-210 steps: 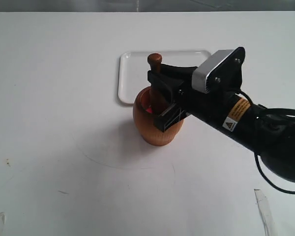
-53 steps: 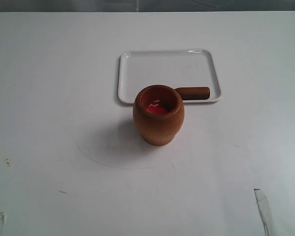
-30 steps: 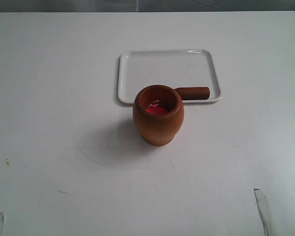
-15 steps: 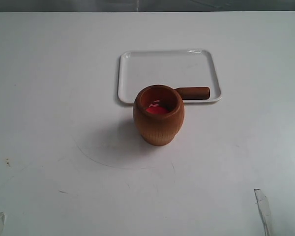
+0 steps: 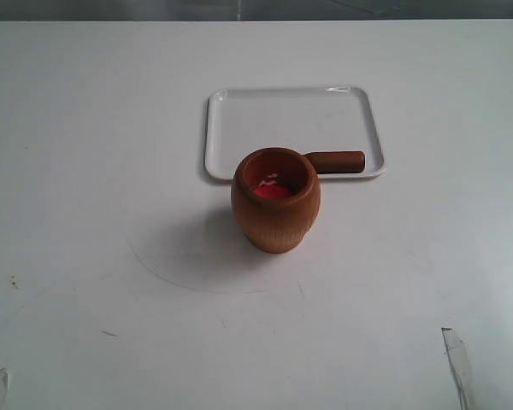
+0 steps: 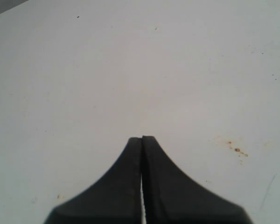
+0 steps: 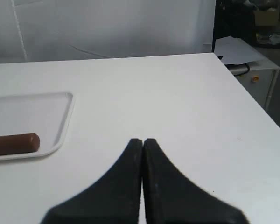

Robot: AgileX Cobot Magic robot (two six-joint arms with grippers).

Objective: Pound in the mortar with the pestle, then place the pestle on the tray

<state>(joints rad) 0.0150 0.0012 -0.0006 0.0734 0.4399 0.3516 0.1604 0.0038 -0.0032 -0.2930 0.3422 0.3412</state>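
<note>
while the pestle (image 5: 335,161) lies flat along the lower edge of the tray (image 5: 282,115) at upper centre, the mortar (image 5: 275,205) stands just below, hiding its left end. the left gripper (image 6: 142,140) and right gripper (image 7: 143,142) are each pressed together above the white table (image 5: 85,171).

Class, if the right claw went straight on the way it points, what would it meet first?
The right claw would meet only bare table, as far as shown; the tray and pestle lie aside. Whether it touches the tabletop is unclear.
</note>
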